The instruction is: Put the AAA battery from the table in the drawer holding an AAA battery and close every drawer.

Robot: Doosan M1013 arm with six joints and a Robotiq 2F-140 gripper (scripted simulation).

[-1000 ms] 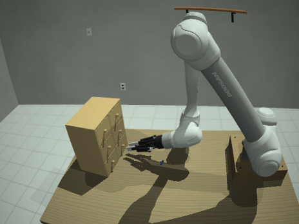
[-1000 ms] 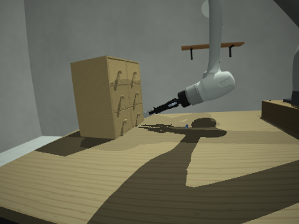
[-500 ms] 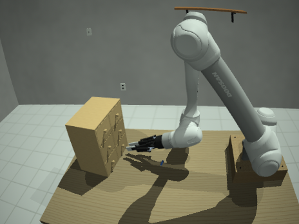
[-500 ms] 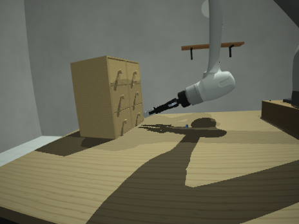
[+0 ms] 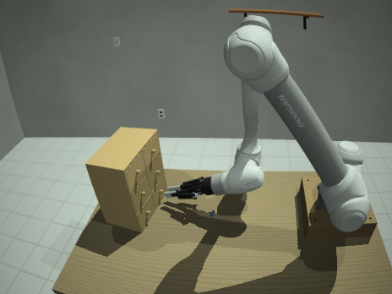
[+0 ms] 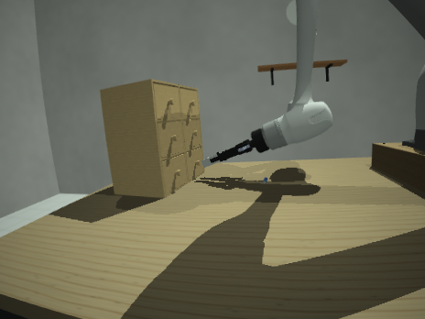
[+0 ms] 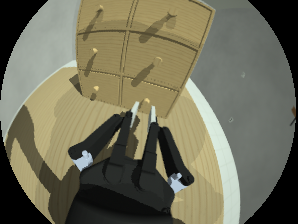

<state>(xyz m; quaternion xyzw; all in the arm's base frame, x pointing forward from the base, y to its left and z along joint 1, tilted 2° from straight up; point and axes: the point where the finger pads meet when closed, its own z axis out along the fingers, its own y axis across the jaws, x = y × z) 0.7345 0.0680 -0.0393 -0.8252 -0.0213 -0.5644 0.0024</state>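
Note:
The small wooden chest (image 5: 125,177) stands at the table's left, with six drawers in two columns, all pushed in; it also shows in the exterior view (image 6: 151,137) and the wrist view (image 7: 140,43). My gripper (image 5: 166,194) (image 6: 206,160) reaches slanting down toward the chest's front, its tips just short of the lower drawers. In the wrist view (image 7: 145,106) the fingers stand close together with a small gap and nothing between them. The AAA battery (image 5: 212,214) (image 6: 266,180), small and blue-tipped, lies on the table under my wrist, in the arm's shadow. The drawers' contents are hidden.
The arm's base sits on a raised wooden block (image 5: 334,211) at the table's right. A wooden shelf (image 5: 274,13) hangs on the back wall. The table's left edge runs close behind the chest.

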